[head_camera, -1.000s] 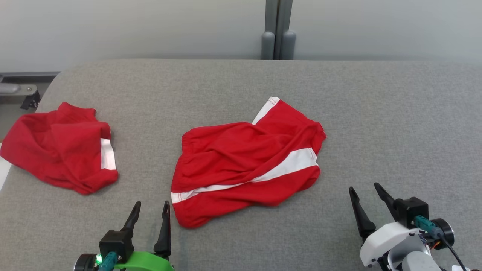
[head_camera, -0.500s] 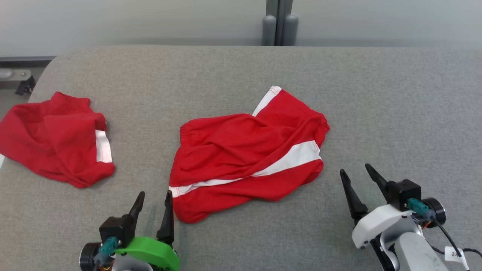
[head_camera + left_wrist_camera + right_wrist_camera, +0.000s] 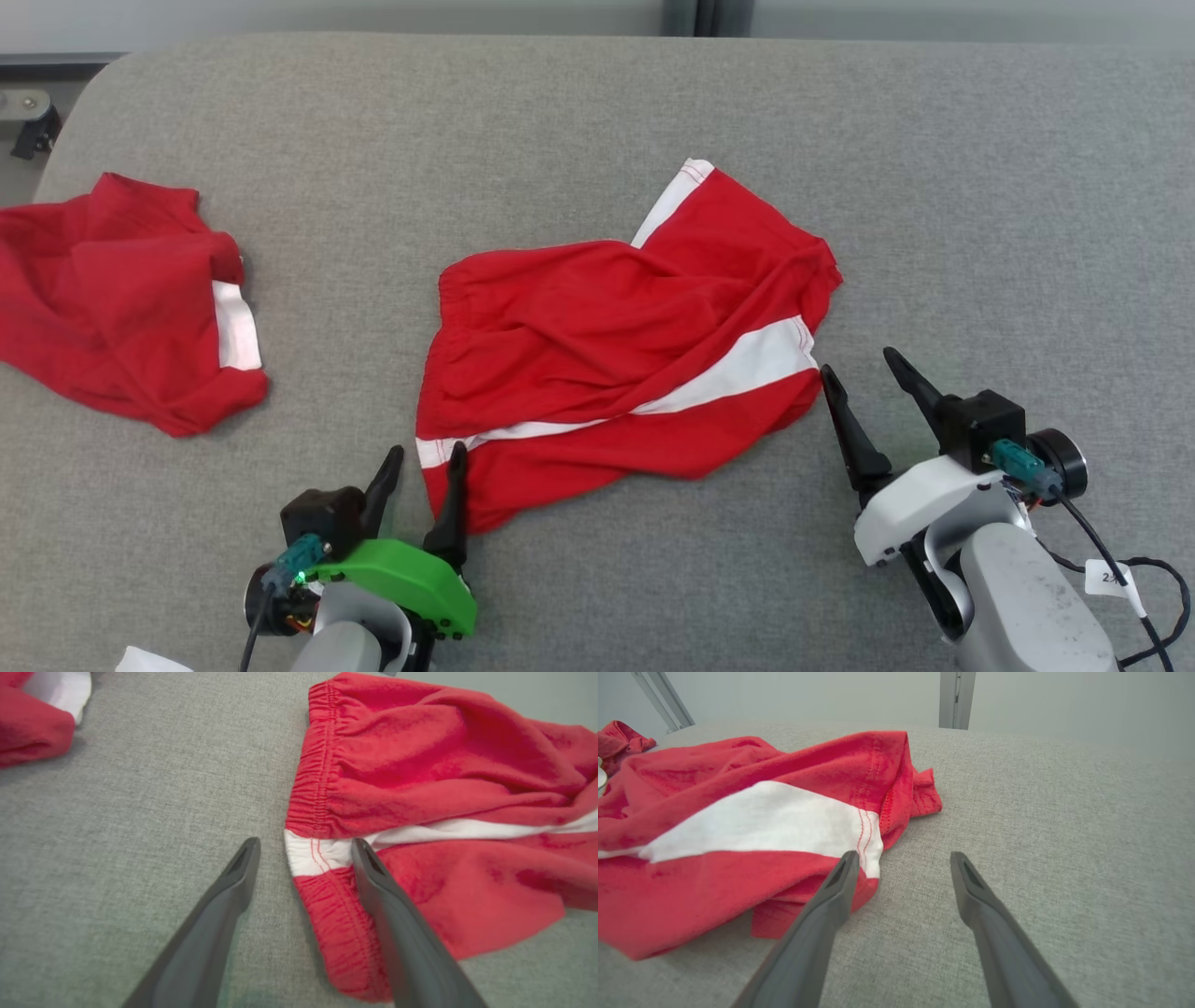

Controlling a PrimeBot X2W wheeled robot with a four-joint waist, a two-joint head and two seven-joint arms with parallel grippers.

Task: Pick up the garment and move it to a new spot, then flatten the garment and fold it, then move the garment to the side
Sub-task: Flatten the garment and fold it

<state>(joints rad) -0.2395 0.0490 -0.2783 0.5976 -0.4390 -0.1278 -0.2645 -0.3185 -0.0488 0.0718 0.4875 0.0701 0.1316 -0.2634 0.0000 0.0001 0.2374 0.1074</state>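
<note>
The garment [image 3: 616, 345] is a pair of red shorts with a white side stripe, lying crumpled in the middle of the grey padded table [image 3: 980, 187]. My left gripper [image 3: 425, 457] is open at its near left corner. In the left wrist view the waistband end of the garment [image 3: 420, 788] with the white stripe lies between the two fingers of that gripper [image 3: 303, 844], one finger over the cloth. My right gripper [image 3: 859, 364] is open just right of the garment's right edge. In the right wrist view its left finger [image 3: 840, 877] sits at the hem of the garment [image 3: 738, 826].
A second red piece of clothing [image 3: 121, 299] with a white patch lies bunched at the table's left edge. The table's rounded far-left corner [image 3: 103, 70] and a metal fixture [image 3: 28, 117] sit beyond it. Bare grey surface spreads to the right and far side.
The head camera has tilted down, so the whole scene slid up. Both grippers have advanced toward the garment: the left now straddles its near corner, the right reaches its right edge. Both stay open.
</note>
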